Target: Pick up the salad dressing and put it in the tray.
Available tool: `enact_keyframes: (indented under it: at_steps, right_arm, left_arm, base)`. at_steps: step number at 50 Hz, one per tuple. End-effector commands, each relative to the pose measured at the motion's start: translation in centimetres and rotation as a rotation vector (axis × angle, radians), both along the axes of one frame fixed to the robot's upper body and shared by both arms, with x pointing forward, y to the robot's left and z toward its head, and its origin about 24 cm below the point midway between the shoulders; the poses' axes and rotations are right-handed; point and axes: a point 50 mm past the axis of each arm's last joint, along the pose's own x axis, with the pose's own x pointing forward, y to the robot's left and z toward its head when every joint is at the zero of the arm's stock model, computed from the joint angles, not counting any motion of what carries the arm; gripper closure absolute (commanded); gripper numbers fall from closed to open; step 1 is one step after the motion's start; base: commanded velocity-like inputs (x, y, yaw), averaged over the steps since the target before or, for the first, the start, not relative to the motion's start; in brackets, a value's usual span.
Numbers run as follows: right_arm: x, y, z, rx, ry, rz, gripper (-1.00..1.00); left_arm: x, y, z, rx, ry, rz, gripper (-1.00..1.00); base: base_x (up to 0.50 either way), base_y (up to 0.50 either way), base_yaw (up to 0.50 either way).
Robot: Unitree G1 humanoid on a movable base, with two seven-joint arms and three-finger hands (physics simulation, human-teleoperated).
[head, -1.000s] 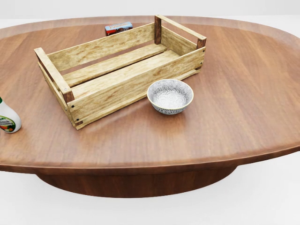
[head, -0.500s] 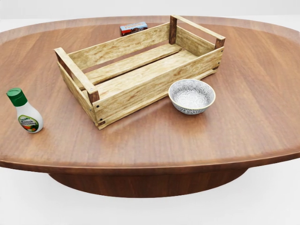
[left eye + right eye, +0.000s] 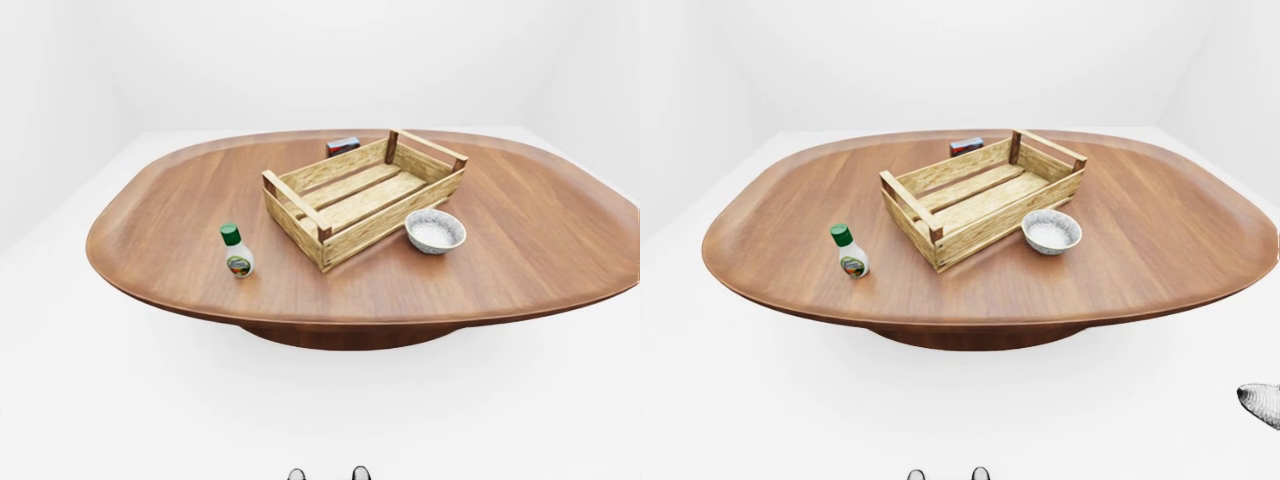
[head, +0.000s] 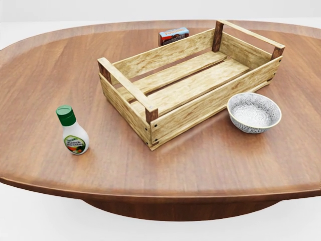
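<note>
We see a wide oval wooden table (image 4: 45, 65) carrying a slatted wooden tray (image 4: 190, 83), our landmark. A patterned bowl (image 4: 254, 112) sits just right of the tray, the salad dressing (image 4: 73, 131) stands upright well left of it, and a small box (image 4: 173, 35) lies just above it. Neither hand shows clearly, so we cannot tell their state.

light: bright, even, diffuse | shadows: soft, faint under crate (image 4: 190, 85), bowl (image 4: 254, 112), bottle (image 4: 73, 131); dark beneath table (image 4: 45, 75) | glare: mild sheen on tabletop | focus: head view sharp; eye views softer, walls washed white
</note>
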Motion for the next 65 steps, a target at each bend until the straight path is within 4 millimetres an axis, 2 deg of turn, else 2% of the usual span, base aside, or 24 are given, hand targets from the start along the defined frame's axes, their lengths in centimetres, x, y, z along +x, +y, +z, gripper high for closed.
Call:
enact_keyframes:
  at_steps: [1, 19, 23, 29, 44, 65]
  right_arm:
    - [0.7, 0.2, -0.4, -0.051, 0.06, -0.044, -1.0]
    - [0.8, 0.1, -0.8, -0.067, 0.087, -0.062, -1.0]
    - [0.3, 0.1, -0.7, -0.025, 0.057, 0.016, -1.0]
    - [-0.4, 0.0, -0.2, 0.066, 0.01, 0.127, -1.0]
    - [-0.4, -0.1, -0.1, 0.11, 0.013, 0.164, -1.0]
    - [-0.2, -0.1, -0.9, 0.031, 0.035, 0.059, -1.0]
  left_arm:
    - [0.1, 0.0, -0.1, 0.002, 0.006, 0.0, -1.0]
    - [-0.2, -0.2, 0.2, 0.011, -0.008, 0.001, -1.0]
    - [0.1, -0.2, 0.0, 0.008, 0.004, -0.001, -1.0]
    - [0.4, -0.2, -0.4, 0.001, 0.021, -0.005, -1.0]
    - [0.3, -0.5, 0.0, 0.015, 0.003, -0.009, -1.0]
    - [0.6, -0.2, -0.5, -0.001, 0.029, -0.009, -1.0]
  base:
    - [0.36, 0.44, 0.0]
    - [0.37, 0.43, 0.0]
    - [0.47, 0.25, 0.0]
    - [0.5, 0.04, 0.0]
    - [0.5, 0.0, 0.0]
    - [0.5, -0.02, 0.0]
